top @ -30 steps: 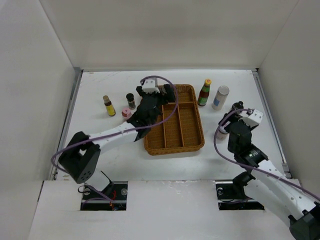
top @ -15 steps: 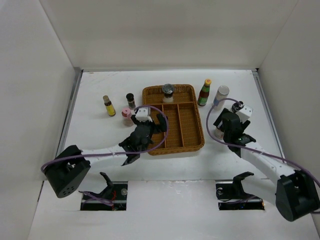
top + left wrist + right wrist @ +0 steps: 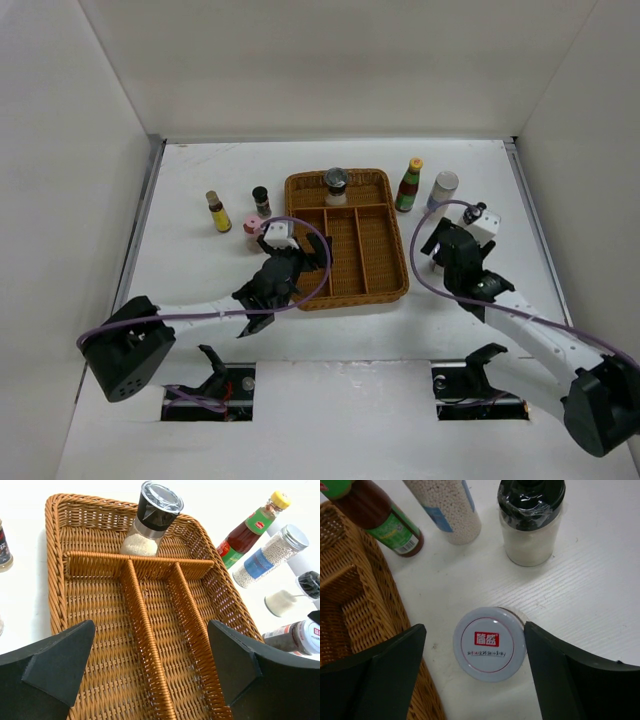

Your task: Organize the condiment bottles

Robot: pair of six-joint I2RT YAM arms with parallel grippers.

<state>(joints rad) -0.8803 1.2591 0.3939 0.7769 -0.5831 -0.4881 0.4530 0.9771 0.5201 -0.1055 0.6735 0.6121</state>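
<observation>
Bottles (image 3: 410, 185) apparently upright; one in tray (image 3: 376, 252).

Left arm (image 3: 200, 308) and right arm (image 3: 530, 325) reach forward, fingers (image 3: 52, 667) spread.

Lighting in here is bright and flat, seems to come from overhead. The white desk (image 3: 180, 255) looks nearly blown out toward its far edge in the left wrist view. Shadows are short and soft, just faint grey smudges hugging the bottles' bases. Bit of glare on the clear cap of the salt grinder (image 3: 150, 522). The wicker tray (image 3: 105, 630) weave comes out crisp, but the fingers (image 3: 50, 665) of the left gripper (image 3: 151, 625) are near-black blobs with soft edges. Right wrist view is sharp, you can see the red mark on the white-lidded jar (image 3: 490, 643). Overhead view is coarser, labels unreadable. The wide lens makes the sauce bottle (image 3: 250, 527) lean outward.
</observation>
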